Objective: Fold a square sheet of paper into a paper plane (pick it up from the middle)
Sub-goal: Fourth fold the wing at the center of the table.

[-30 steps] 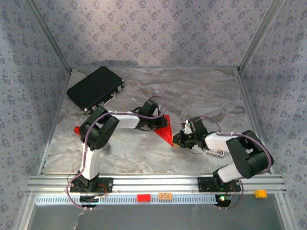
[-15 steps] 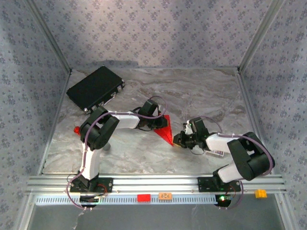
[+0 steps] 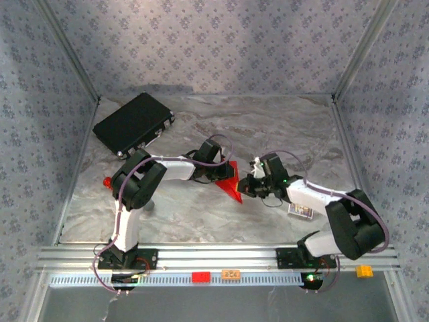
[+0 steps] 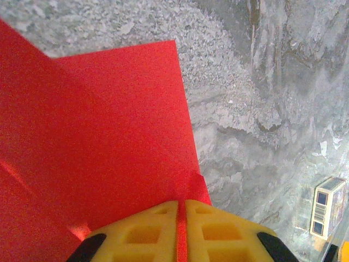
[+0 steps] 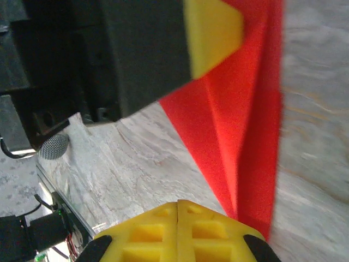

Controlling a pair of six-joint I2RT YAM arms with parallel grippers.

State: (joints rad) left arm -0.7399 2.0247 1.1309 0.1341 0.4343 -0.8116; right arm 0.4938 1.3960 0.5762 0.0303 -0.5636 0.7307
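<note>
The square sheet of paper point(image 3: 232, 185) is a creased bright-red wedge on the marble table, its point toward the near side. My left gripper point(image 3: 224, 176) is shut on its edge; in the left wrist view a thin red strip runs between the yellow fingers point(image 4: 147, 232) and the paper point(image 4: 109, 136) spreads out ahead. My right gripper point(image 3: 247, 185) sits just right of the wedge. Its jaws point(image 5: 178, 204) are shut with nothing between them, and the red paper point(image 5: 245, 120) passes beside the right finger.
A black case point(image 3: 133, 123) lies at the back left. A small white-and-blue box point(image 3: 300, 210) lies under the right arm. A small red round object point(image 3: 107, 182) sits by the left arm. Red point(image 3: 200, 276), orange point(image 3: 231, 274) and yellow point(image 3: 364, 271) blocks rest on the front rail.
My right gripper has moved away from me and slightly left, up beside the red wedge, and its jaws have closed further. The left gripper and the paper have stayed put.
</note>
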